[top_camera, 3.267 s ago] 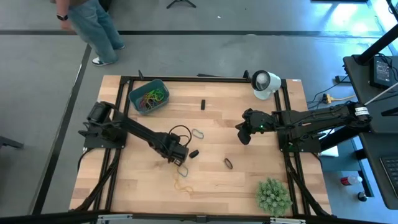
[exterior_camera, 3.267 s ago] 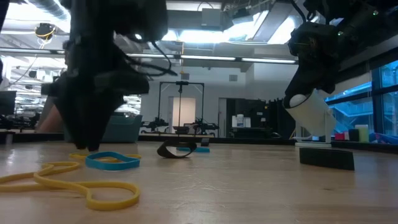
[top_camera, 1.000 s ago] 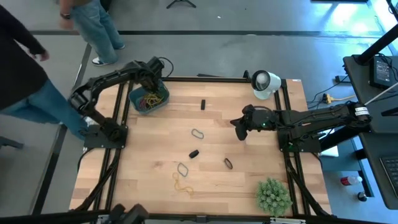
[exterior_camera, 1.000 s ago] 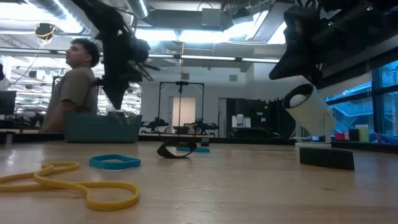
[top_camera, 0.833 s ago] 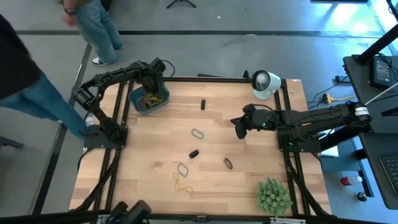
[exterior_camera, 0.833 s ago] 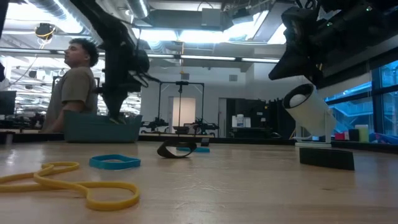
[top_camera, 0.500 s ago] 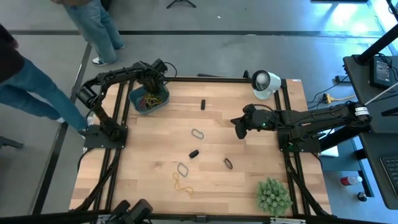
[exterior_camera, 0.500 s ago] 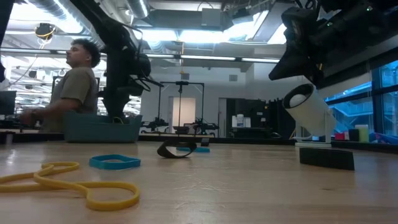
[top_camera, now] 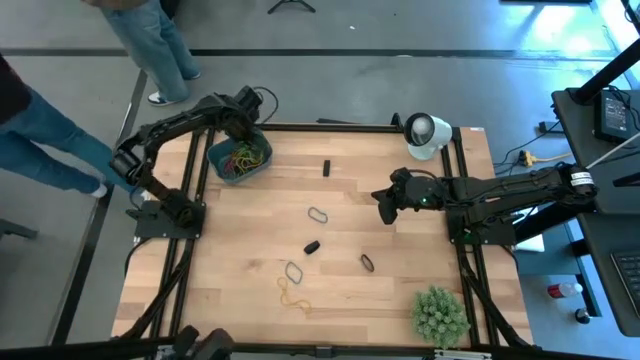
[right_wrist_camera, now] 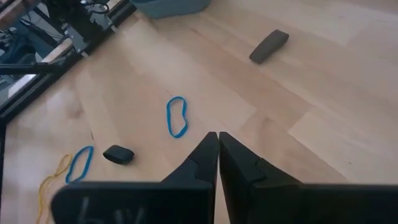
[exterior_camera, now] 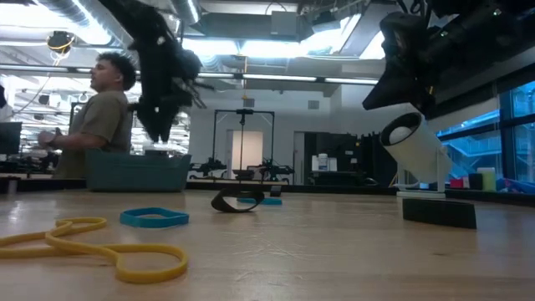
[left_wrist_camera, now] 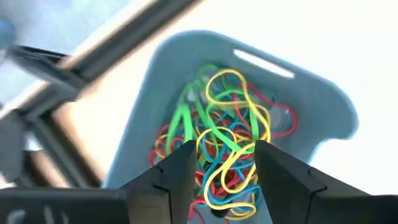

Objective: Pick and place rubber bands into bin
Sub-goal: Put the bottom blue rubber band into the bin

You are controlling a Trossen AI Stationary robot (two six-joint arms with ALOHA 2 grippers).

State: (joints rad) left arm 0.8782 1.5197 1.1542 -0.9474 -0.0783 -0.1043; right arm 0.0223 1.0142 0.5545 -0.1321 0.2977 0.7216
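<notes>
Now risen above small teal-blue plastic bin [top_camera: 238, 158], left gripper [left_wrist_camera: 217, 163] open, empty, colourful thin rubber bands [left_wrist_camera: 221, 146] dropped inside; right gripper [right_wrist_camera: 217, 146] closed, waiting mid-worktop [top_camera: 400, 290].

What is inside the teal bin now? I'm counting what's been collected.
The bin holds a tangled pile of rubber bands in yellow, green, red and blue. The left gripper, open above it, hides the nearer part; the bottom is covered.

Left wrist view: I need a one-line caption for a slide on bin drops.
Open left gripper above the teal bin, looking down on its tangle of rubber bands.
</notes>
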